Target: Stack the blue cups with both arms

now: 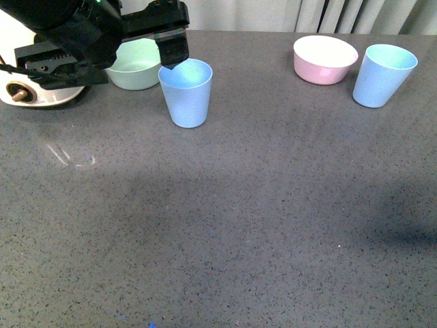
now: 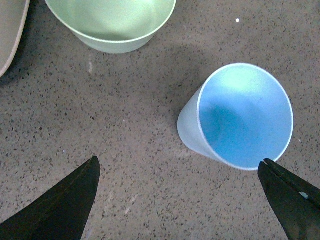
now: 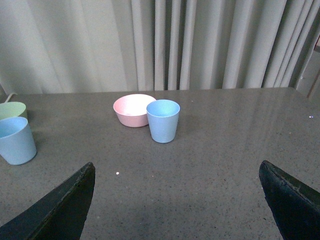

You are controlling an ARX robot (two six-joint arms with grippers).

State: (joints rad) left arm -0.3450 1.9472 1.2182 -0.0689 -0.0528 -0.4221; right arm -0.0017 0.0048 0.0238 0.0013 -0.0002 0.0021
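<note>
1. Two blue cups stand well apart on the table [image 1: 225, 225]; in the front view the left cup [image 1: 186, 94] is at about 11 o'clock and the right cup [image 1: 382, 76] at about 2 o'clock.
2. The table top is dark grey, speckled like stone and matte, with a faint pale streak toward 9 o'clock; pale pleated curtains [image 3: 200, 45] hang behind its far edge.
3. Both cups are upright with their mouths up; the long axis of each is vertical, and each rim is wider than its base.
4. A mint-green bowl [image 1: 136, 68] sits near the left cup at its 10 o'clock, with a strip of bare table between them; a pink bowl [image 1: 324, 60] sits just beside the right cup at its 9 o'clock, and I cannot tell whether they touch.
5. A white appliance [image 1: 27, 92] lies at 9 o'clock of the mint-green bowl, partly hidden by the left arm [image 1: 68, 34].
6. The left gripper [image 2: 179, 165] hovers over the left cup, spread wide and holding nothing; one fingertip [image 2: 280, 185] is at the cup's rim, contact unclear; the other is over bare table.
7. The right gripper [image 3: 176, 167] is also spread wide and holds nothing; it faces the right cup from well apart.
</note>
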